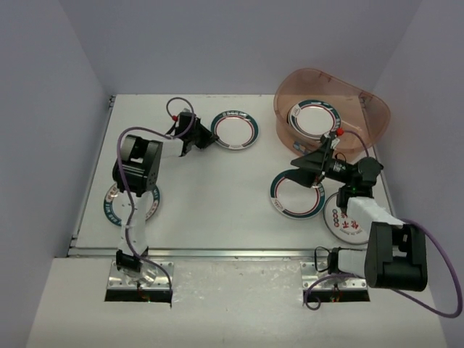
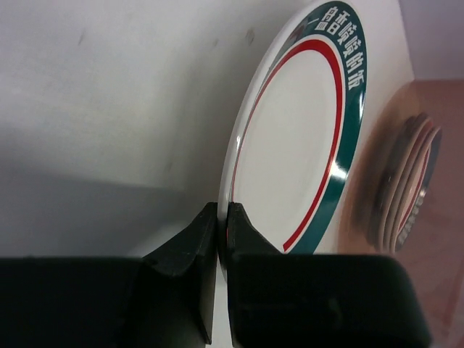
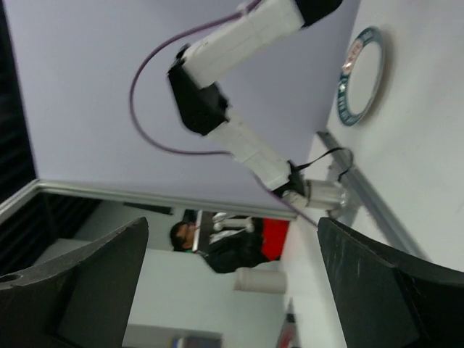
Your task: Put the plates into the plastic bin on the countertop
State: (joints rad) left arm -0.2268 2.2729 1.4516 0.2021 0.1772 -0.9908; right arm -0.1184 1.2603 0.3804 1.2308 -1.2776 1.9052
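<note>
Left fingers on glossy round plate

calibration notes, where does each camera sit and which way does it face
Top: above and behind, looking down on the table; left arm, right arm show.
Left wrist: looks along the left gripper, shut on a plate, toward the bin.
Right wrist: looks past the open right gripper at the left arm.
Shared: top and left wrist show that plate and bin.

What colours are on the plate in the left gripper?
The plate has a teal band, red inner ring and white centre; clearest in the left wrist view.
</note>
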